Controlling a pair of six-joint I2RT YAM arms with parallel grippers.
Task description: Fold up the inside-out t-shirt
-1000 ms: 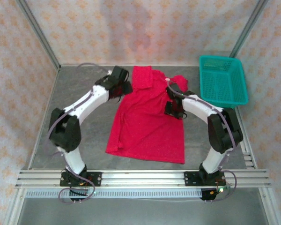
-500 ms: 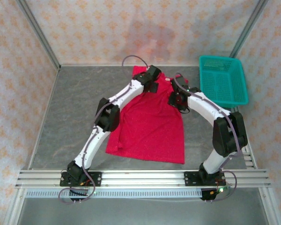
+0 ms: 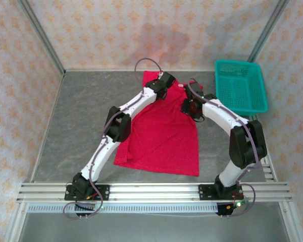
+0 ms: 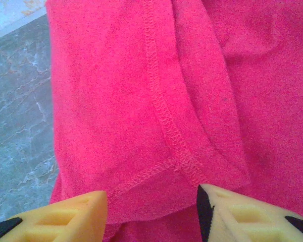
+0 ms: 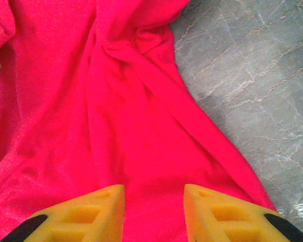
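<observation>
Two-handed working at the far end of the inside-out t-shirt (image 3: 161, 138), lying spread on the grey table (image 3: 76, 111) with hem toward the arm bases and collar end far, close to the teal basket (image 3: 241, 86) but not touching it. Hovering the left gripper (image 4: 151, 209) over a folded-in sleeve (image 4: 116, 101) up at that far end, with yellow fingers (image 4: 65, 217) part open, gripping nothing, raised seam stitching (image 4: 164, 121) facing up. Hanging the right gripper (image 5: 154, 201) over the wrinkled right shoulder area, likewise part open and pinching nothing, with bare table just beside the cloth edge. Judging the step in hand as getting hold of the top corners for a fold. Doing it well probably meaning: dropping straight down so the pads are straddling the sleeve edge, pinching every layer near the seam rather than just the top skin, taking the right side level with the left on the garment, lifting both together and low, and avoiding dragging the body cloth or deepening the creases running down the right flank. Watching for the loose flap slipping out on closing. Reading no brand, print or writing anywhere on cloth, basket or arms.
</observation>
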